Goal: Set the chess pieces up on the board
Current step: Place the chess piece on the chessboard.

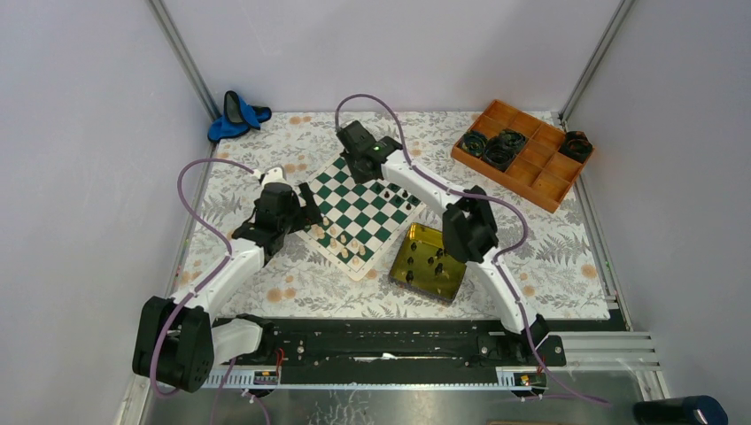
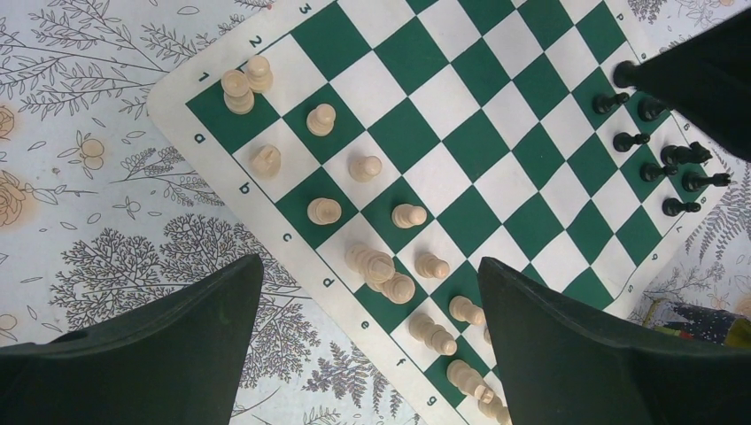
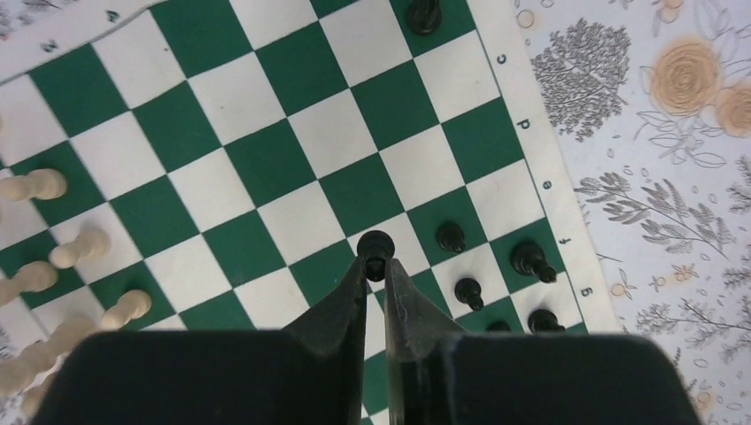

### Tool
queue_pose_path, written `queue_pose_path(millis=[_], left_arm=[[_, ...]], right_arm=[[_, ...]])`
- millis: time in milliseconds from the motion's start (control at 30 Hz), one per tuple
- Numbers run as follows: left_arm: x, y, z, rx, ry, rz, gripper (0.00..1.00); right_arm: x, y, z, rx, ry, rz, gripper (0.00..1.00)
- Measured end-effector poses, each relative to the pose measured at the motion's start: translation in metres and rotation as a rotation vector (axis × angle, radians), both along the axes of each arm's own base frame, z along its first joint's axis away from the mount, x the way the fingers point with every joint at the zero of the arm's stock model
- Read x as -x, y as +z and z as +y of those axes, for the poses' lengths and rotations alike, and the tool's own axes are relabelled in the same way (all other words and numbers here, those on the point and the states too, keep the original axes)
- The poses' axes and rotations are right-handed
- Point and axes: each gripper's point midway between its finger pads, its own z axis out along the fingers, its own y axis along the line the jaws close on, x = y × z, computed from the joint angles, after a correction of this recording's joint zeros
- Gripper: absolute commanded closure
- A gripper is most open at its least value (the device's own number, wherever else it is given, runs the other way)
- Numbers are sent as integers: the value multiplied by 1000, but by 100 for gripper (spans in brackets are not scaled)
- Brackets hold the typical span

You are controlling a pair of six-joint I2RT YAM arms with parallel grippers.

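Your left gripper [image 2: 370, 266] hangs over the near-left edge of the board [image 1: 350, 205], pointing down, at the end of an arm that reaches out low from its base at the table's near-left corner. Its fingers [image 2: 177, 345] are spread as wide as they go and hold nothing. Beneath it, cream chess pieces [image 2: 323, 211] stand in two ragged rows along that edge. Your right arm stretches in from the near right, its elbow above the yellow-gold tray [image 1: 404, 248], where a few loose black pieces [image 1: 437, 266] lie. The right gripper [image 3: 375, 266] comes down at the board's far side with its fingers almost together, pinching a black pawn [image 3: 375, 244] just under its round head; you cannot tell whether the pawn touches the board. Other black chess pieces [image 3: 530, 259] stand just beside it along the lettered edge. Bare squares fill the middle of the board between the two colours. The orange compartment tray [image 1: 502, 181] sits well apart at the far right, and flowered cloth [image 1: 292, 283] surrounds the board.
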Motion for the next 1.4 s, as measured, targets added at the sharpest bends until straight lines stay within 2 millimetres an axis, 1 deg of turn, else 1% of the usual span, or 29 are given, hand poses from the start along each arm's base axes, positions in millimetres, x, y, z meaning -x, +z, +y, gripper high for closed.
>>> queue_pose_path(millis=[100, 200, 300, 433, 633, 867, 1400], left_arm=[[0, 1, 0, 1, 0, -3, 1], [0, 3, 0, 3, 0, -9, 1], [0, 3, 0, 4, -1, -9, 1], [0, 3, -1, 7, -5, -9, 1], [1, 3, -3, 13, -14, -7, 1], [1, 3, -4, 16, -17, -6, 1], [1, -3, -4, 11, -17, 13, 1]], right_arm=[[-6, -20, 3, 24, -4, 9, 92], [-7, -38, -1, 60, -13, 25, 92], [-9, -47, -4, 75, -22, 32, 92], [-12, -49, -7, 77, -30, 32, 92], [-23, -50, -13, 64, -50, 19, 92], [-29, -66, -18, 77, -63, 33, 93], [-36, -62, -16, 52, -67, 16, 93]])
